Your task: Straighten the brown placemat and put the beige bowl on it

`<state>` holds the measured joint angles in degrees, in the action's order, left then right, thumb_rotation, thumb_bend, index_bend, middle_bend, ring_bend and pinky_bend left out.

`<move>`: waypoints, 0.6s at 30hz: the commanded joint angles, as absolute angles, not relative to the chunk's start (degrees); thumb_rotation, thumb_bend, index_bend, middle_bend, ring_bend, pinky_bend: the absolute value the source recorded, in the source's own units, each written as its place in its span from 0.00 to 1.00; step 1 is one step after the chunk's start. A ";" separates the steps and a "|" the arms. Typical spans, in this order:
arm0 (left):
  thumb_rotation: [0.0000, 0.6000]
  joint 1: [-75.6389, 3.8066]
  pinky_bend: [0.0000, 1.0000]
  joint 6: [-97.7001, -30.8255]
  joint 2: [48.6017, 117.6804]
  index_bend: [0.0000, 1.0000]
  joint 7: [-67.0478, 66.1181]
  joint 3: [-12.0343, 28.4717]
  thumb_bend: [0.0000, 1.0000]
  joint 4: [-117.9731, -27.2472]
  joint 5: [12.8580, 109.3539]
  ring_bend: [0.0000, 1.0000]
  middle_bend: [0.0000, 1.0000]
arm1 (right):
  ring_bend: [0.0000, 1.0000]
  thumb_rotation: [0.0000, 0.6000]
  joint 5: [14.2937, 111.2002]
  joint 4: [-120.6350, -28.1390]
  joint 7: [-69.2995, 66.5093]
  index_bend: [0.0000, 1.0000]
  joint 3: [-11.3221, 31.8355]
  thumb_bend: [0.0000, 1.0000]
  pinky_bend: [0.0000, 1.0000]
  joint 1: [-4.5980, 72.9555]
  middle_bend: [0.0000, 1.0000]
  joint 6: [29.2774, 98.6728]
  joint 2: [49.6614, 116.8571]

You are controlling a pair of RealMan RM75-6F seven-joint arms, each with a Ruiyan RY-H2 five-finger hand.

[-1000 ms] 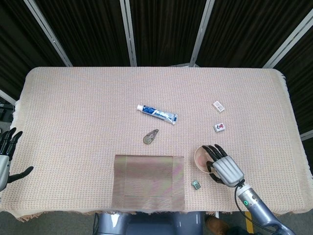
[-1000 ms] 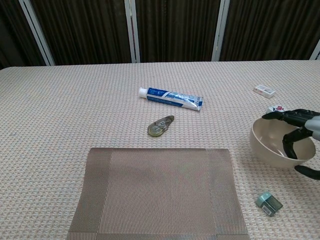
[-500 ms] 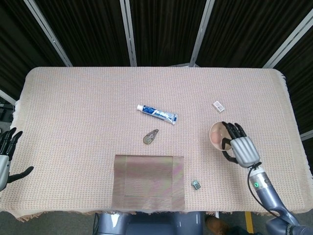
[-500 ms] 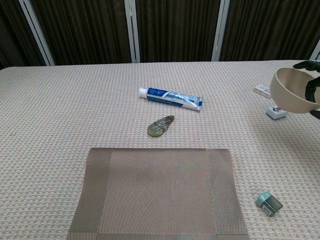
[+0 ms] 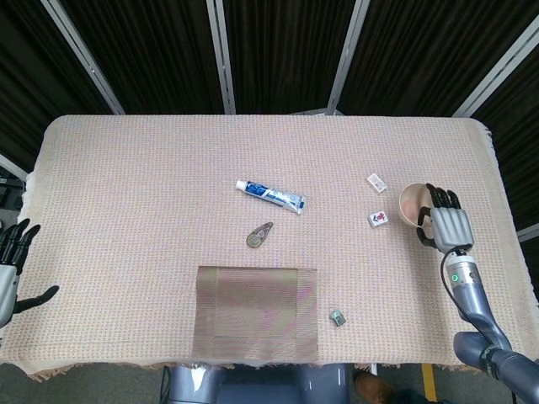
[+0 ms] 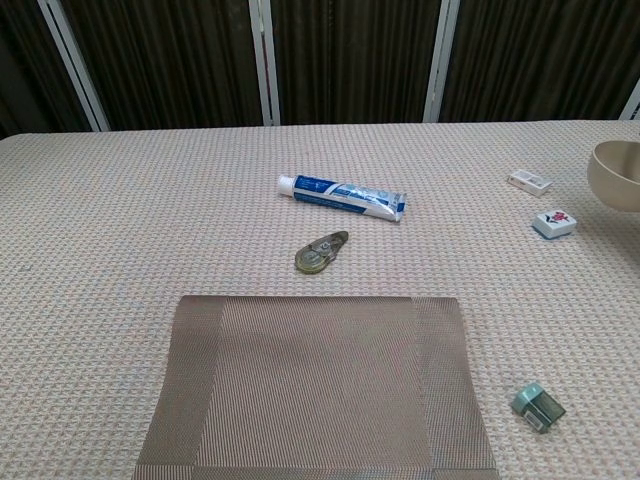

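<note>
Beige bowl (image 5: pixel 412 204) sits in the grip of the right hand (image 5: pixel 444 225) near the right edge of the worktop (image 5: pixel 126 194), the fingers curled around its rim and the opening facing up; in the chest view only part of the bowl shows at the right border. Brown placemat (image 5: pixel 257 312) lies flat and square at the near edge of the worktop, well apart from the bowl. Left hand (image 5: pixel 10 269) hangs off the left side of the worktop with its fingers spread, holding nothing. A toothpaste tube (image 5: pixel 270 195) lies near the middle, a round tape dispenser (image 5: pixel 259 235) between it and the placemat, a small green box (image 5: pixel 338 316) just right of the placemat, and two small tiles (image 5: pixel 378 199) left of the bowl.
</note>
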<state>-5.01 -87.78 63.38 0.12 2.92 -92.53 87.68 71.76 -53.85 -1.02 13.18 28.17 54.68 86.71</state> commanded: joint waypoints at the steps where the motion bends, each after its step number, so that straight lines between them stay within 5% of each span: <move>1: 1.00 -4.93 0.00 -88.11 63.29 0.00 0.31 2.90 0.00 -92.61 87.95 0.00 0.00 | 0.00 1.00 70.41 -53.05 0.23 0.72 13.07 0.35 0.00 28.27 0.00 53.40 87.23; 3: 1.00 -4.89 0.00 -88.18 63.23 0.00 0.42 2.90 0.00 -92.64 87.96 0.00 0.00 | 0.00 1.00 69.60 -52.82 0.98 0.34 13.04 0.25 0.00 28.25 0.00 52.81 87.40; 5: 1.00 -4.91 0.00 -87.99 63.20 0.00 0.51 2.90 0.00 -92.61 87.78 0.00 0.00 | 0.00 1.00 69.37 -52.89 1.51 0.06 12.70 0.08 0.00 28.22 0.00 52.30 87.28; 7: 1.00 -4.96 0.00 -87.77 63.21 0.00 0.58 2.88 0.00 -92.56 87.66 0.00 0.00 | 0.00 1.00 69.79 -53.12 2.14 0.04 12.00 0.00 0.00 28.18 0.00 51.90 86.74; 18: 1.00 -4.91 0.00 -87.95 63.15 0.00 1.10 2.78 0.00 -92.52 87.99 0.00 0.00 | 0.00 1.00 76.04 -65.91 0.17 0.00 10.78 0.00 0.00 23.98 0.00 64.28 79.32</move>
